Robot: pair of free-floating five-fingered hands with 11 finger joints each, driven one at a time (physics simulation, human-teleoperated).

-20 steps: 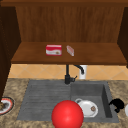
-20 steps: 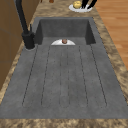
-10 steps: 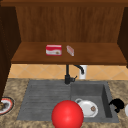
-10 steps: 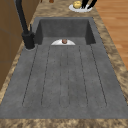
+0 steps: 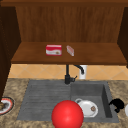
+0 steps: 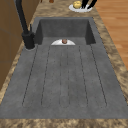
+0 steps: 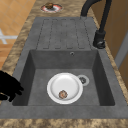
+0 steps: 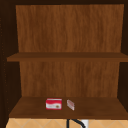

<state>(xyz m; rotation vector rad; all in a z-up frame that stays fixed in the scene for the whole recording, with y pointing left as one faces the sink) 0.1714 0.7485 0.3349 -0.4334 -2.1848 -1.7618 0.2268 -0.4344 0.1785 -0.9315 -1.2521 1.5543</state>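
Note:
My right hand (image 5: 117, 104) hovers just past the right rim of the sink (image 5: 110, 117), fingers loosely relaxed and holding nothing. The left side view has its fingers (image 6: 87, 3) hanging over a white plate (image 6: 80, 9) that carries a yellow item (image 6: 77, 4) on the counter. In the right side view the hand (image 7: 8, 86) is at the left, beside the basin's wall. A white plate (image 5: 87, 108) with a small brown morsel (image 7: 62, 94) lies in the basin. A red ball (image 5: 67, 115) shows at the sink's front edge.
A black faucet (image 5: 67, 75) stands behind the sink, with the ribbed drainboard (image 6: 65, 75) on the left. A red-rimmed plate with food (image 5: 5, 105) sits on the left counter. On the lower shelf (image 8: 100, 108) rest a red box (image 5: 53, 50) and a small pink box (image 5: 70, 50).

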